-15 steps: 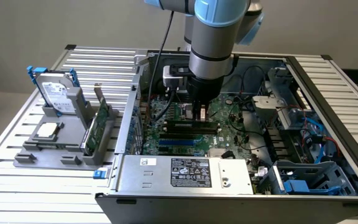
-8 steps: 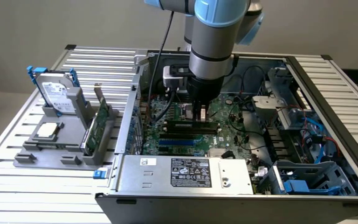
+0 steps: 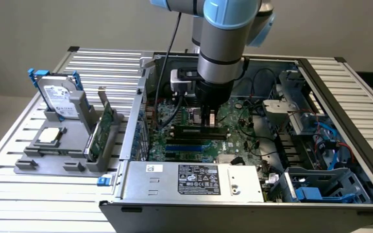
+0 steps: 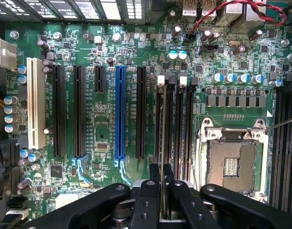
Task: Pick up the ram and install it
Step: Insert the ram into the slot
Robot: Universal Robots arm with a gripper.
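the claw [image 4: 162, 177] is pinching the ram [image 4: 162, 138] between its two black fingers [image 4: 152, 195], which are pressing in on the thin stick from both sides. the ram is showing edge-on in the wrist view, as a thin line running out from the fingers. it is lining up along one of the black memory slots [image 4: 184, 129] on the green motherboard [image 4: 105, 129], close beside the square processor socket [image 4: 231, 164]. whether it is sitting in the slot cannot be told. a blue slot [image 4: 119, 112], further black slots and a white slot [image 4: 35, 102] are lying parallel on the other side of the ram. in the exterior view the arm [image 3: 222, 48] is reaching straight down into the open computer case [image 3: 238, 216], with a silver power supply [image 3: 193, 179] sitting at the case's near edge. outside the case, toward the exterior view's left, a grey holder [image 3: 50, 165] on the slatted table [image 3: 18, 194] is carrying a hard drive [image 3: 60, 99] standing upright and a larger green card [image 3: 102, 128] standing on edge.
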